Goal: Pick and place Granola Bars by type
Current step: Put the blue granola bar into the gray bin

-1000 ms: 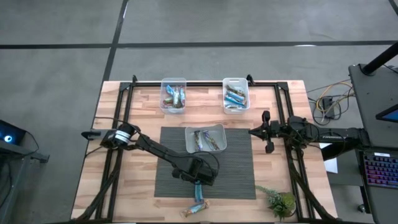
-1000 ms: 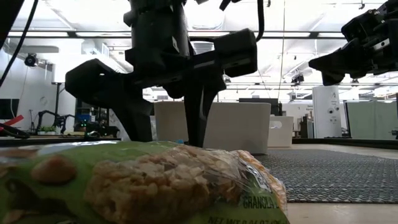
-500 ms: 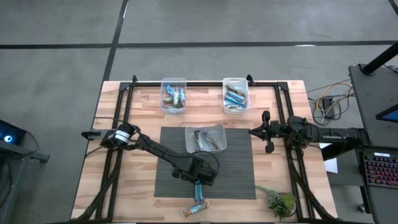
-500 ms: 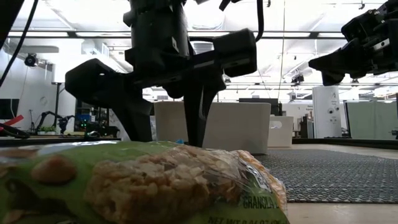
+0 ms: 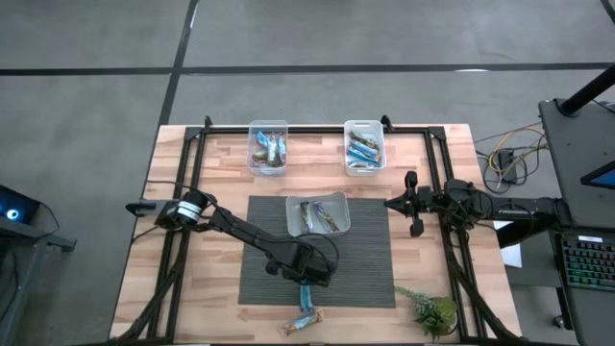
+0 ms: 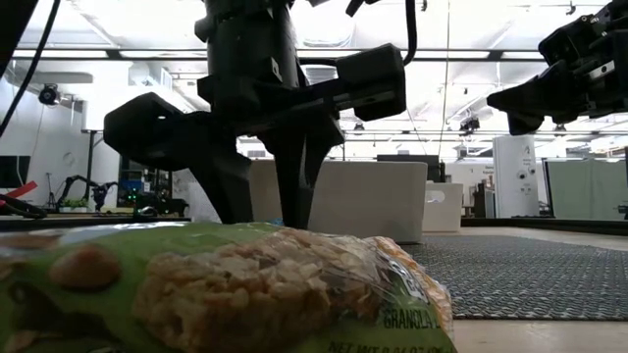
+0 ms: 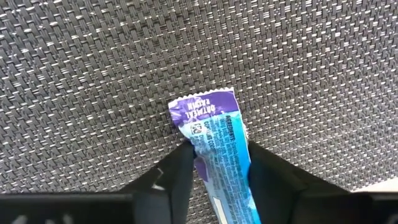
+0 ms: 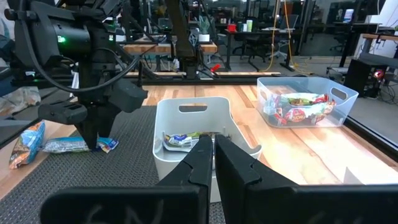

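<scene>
Left wrist view shows a blue-wrapped granola bar (image 7: 214, 140) lying on the grey woven mat (image 7: 93, 74), its crimped end pointing away from me and its body running back between the two fingers of my left gripper (image 7: 219, 171). My fingers stand narrow on either side of the bar, right against its wrapper, though I cannot tell whether they are pressing it. From the high view, this left gripper (image 5: 307, 279) sits low over the near edge of the mat (image 5: 365, 259), and another granola bar (image 5: 301, 323) lies just beyond it on the bare wooden worktop (image 5: 211, 173). A white tub (image 5: 317, 213) with bars stands at the mat's far side, and two clear tubs (image 5: 268, 146) (image 5: 364, 146) hold more bars along the far edge. My right gripper (image 5: 411, 204) hangs at the right side, fingers pressed together, holding nothing.
</scene>
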